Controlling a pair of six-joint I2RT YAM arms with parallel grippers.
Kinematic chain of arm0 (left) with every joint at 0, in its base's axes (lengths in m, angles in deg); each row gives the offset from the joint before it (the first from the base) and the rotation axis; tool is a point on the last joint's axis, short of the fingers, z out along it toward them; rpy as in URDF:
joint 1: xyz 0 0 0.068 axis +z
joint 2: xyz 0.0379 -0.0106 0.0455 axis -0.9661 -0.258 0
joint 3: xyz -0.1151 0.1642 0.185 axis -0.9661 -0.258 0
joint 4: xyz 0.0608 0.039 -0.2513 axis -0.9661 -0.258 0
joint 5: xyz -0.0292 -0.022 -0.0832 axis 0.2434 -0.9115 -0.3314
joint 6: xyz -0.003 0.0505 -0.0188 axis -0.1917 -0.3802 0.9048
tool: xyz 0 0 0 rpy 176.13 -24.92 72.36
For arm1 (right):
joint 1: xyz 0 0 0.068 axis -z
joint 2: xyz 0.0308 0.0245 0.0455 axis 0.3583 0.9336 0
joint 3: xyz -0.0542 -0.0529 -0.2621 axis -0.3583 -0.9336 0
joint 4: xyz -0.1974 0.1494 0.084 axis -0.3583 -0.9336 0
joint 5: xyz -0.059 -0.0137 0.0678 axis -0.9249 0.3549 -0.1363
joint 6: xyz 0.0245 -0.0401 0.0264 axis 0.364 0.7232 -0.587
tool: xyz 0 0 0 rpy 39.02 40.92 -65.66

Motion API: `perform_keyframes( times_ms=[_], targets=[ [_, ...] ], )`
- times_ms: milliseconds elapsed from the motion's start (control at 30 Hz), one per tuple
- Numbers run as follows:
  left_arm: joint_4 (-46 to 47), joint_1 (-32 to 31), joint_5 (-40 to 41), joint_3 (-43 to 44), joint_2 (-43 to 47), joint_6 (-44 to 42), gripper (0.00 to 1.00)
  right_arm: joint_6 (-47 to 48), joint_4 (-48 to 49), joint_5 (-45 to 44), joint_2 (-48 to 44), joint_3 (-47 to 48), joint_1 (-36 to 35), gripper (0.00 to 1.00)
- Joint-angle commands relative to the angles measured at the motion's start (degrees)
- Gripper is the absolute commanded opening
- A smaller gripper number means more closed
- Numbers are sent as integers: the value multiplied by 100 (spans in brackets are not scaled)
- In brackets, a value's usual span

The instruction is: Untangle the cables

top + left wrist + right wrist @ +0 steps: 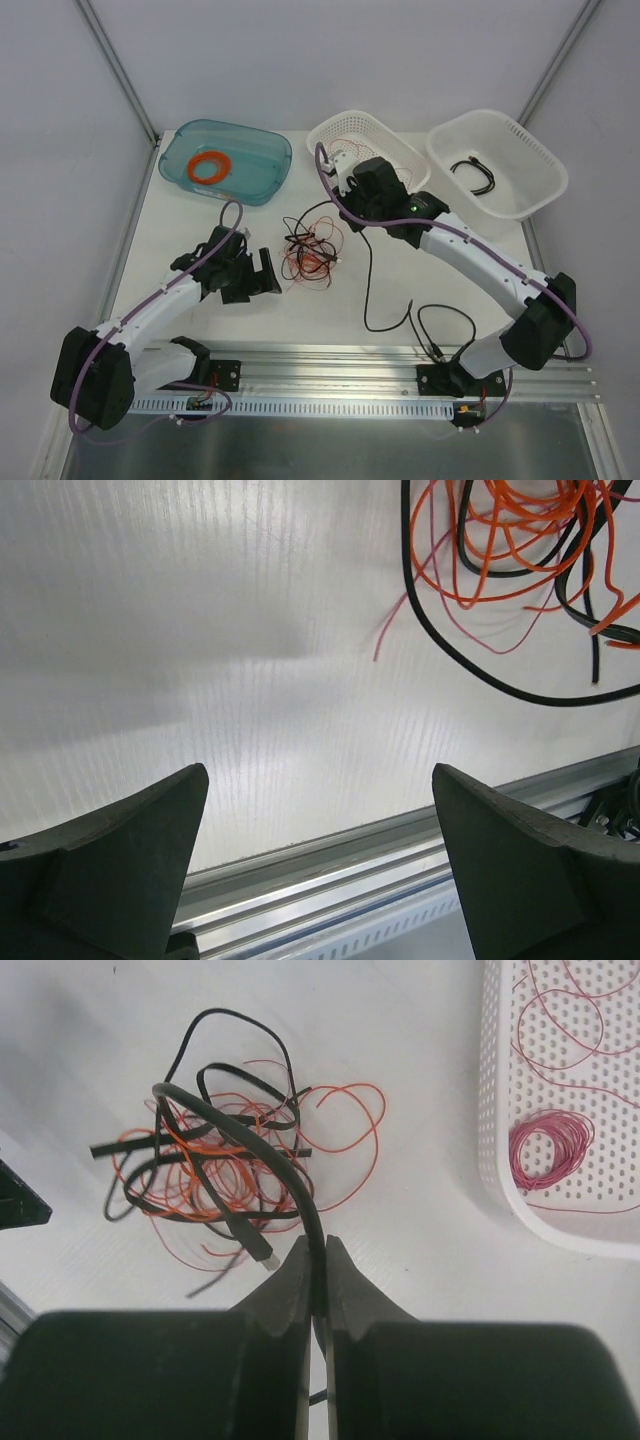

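Note:
The cables (pixel 312 250) lie in a loose tangle of thin black, red and orange wires at the table's middle. In the right wrist view the tangle (pixel 225 1165) sits just beyond my right gripper (pixel 317 1247), which is shut on a thicker black cable (pixel 300 1175). That cable arcs up over the tangle and its plug end (pixel 262 1252) is down at the tangle, well below the fingertips. From above, my right gripper (pixel 348 208) is above the tangle's right side. Left of the tangle my left gripper (pixel 262 272) stands open and holds nothing. Its wrist view shows the tangle (pixel 520 550) at top right, away from the gripper (pixel 320 810).
A teal tray (pixel 250 185) with an orange ring (pixel 210 167) stands at the back left. One white basket (pixel 395 140) holds pink wire coils (pixel 550 1150), another white basket (pixel 540 160) holds a black cable (pixel 478 175). A long black cable (pixel 366 290) trails toward the aluminium rail (pixel 350 360).

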Motion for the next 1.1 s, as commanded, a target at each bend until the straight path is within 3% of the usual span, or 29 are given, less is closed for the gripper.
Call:
perform_keyframes(
  times_ms=[0, 267, 500, 700, 1067],
  targets=[
    [-11, 0, -137, 66, 236, 64, 96, -697, 439, -214, -708, -445, -20, 1],
    [15, 0, -278, 443, 526, -367, 96, -1514, 2328, 147, -1949, -1756, -29, 1],
    [551, -79, -497, 944, 913, -858, 96, -1927, 2603, 356, -2144, -2056, -47, 1],
    [1280, -632, -454, 1085, 1063, -1272, 96, -2349, 2858, 288, -2232, -2267, -99, 1],
    [2852, -1538, -41, 304, 597, -657, 95, -3192, 3639, -81, -2539, -2610, -134, 1]
  ],
)
